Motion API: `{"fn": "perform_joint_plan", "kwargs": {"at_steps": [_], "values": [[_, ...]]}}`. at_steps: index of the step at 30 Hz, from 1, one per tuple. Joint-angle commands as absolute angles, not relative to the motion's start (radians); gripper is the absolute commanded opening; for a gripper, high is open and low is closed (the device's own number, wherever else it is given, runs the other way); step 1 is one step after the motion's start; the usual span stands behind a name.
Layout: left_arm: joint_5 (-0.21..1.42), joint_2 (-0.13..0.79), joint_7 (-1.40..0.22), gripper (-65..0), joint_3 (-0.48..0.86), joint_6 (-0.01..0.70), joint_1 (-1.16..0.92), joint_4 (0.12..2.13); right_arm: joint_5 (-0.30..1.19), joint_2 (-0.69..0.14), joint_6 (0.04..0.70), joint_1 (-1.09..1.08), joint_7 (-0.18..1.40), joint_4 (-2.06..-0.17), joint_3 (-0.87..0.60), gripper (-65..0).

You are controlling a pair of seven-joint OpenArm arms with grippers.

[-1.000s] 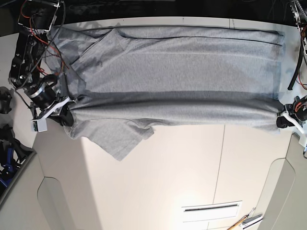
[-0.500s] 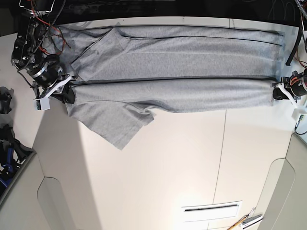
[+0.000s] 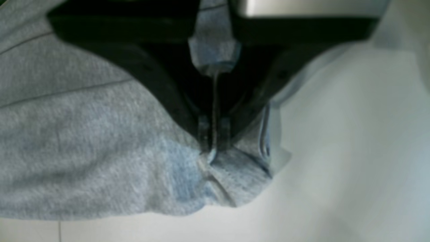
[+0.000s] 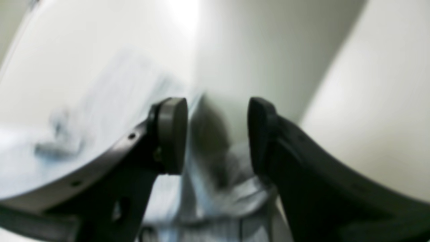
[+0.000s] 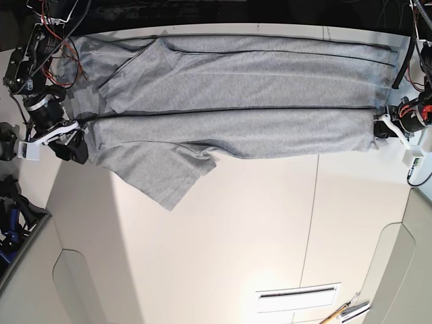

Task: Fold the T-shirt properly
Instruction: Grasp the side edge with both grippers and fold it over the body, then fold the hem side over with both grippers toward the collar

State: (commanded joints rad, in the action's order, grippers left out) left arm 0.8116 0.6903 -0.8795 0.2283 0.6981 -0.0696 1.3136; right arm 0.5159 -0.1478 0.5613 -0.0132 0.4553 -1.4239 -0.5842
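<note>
Up close on the left wrist camera, the left gripper [image 3: 212,141] has its 2 black jaws pressed together on a pinch of hem, and the T-shirt [image 3: 87,148] bulges out grey beneath them onto the pale table [image 3: 352,161]; that nip is something the wide view cannot resolve. The right wrist camera is blurred, yet it shows the right gripper [image 4: 216,134] with its 2 round pads [image 4: 173,134] standing clearly apart, nothing between them, and smeared grey cloth lying below on the white surface. From the base view the T-shirt [image 5: 236,101] stretches in a long band across the far part of the table [image 5: 236,256], folded lengthwise so that a dark crease line runs along its middle, with 1 sleeve hanging toward the near side at the left. The right gripper [image 5: 64,135] sits just off the shirt's left end, and the left gripper [image 5: 386,125] is at its right end. Red wiring runs over the arm at far left, a dark clamp-like object [image 5: 8,142] sits at the left edge, and some tools [image 5: 347,312] lie at the bottom near a slotted vent [image 5: 297,295]. Compared with half a second ago, the right gripper has let go and pulled left, away from the cloth it was holding, while the left gripper keeps its hold.
</note>
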Motion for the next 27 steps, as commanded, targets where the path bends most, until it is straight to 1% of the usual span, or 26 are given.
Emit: {"fn": "perform_joint_plan", "kwargs": {"at_steps": [2, 4, 6, 9, 10, 13, 14, 16, 23, 27], "values": [[0.812, 0.69, -0.879, -65.0, 0.228, 0.698, -0.07, 1.314, 0.502, -0.127, 0.561, -0.061, 0.45, -1.418, -0.599, -35.9], [0.812, 0.69, -0.879, -65.0, 0.228, 0.698, -0.07, 1.314, 0.447, -0.11, 0.561, -0.111, 0.441, -1.399, -0.59, -35.9], [0.812, 0.69, -0.879, -65.0, 0.228, 0.698, -0.07, 1.314, 0.385, -0.108, 0.561, -0.157, 0.419, -1.363, -0.556, -35.9], [0.812, 0.69, -0.879, -65.0, 0.228, 0.698, -0.069, 1.314, 0.298, -0.108, 0.558, -0.22, 0.352, -1.261, -0.485, -35.9], [0.812, 0.69, -0.879, -65.0, 0.228, 0.698, -0.069, 1.314, 0.278, -0.108, 0.556, -0.244, 0.329, -1.211, -0.458, -35.0], [0.812, 0.69, -0.879, -65.0, 0.228, 0.698, -0.07, 1.314, 0.221, -0.108, 0.558, -0.306, 0.244, -1.049, -0.372, -24.9], [0.813, 0.69, -0.879, -65.0, 0.228, 0.698, -0.07, 1.314, 0.212, -0.108, 0.558, -0.323, 0.23, -1.005, -0.345, -23.2], [0.817, 0.69, -0.879, -65.0, 0.228, 0.698, -0.069, 1.314, 0.197, -0.108, 0.557, -0.344, 0.231, -0.953, -0.293, -23.2], [0.849, 0.69, -0.88, -65.0, 0.228, 0.698, -0.069, 1.314, 0.199, -0.107, 0.559, -0.34, 0.244, -0.948, -0.141, -23.2], [0.849, 0.69, -0.88, -65.0, 0.228, 0.698, -0.07, 1.314, 0.198, -0.096, 0.572, -0.34, 0.247, -0.948, -0.095, -23.5]]}}
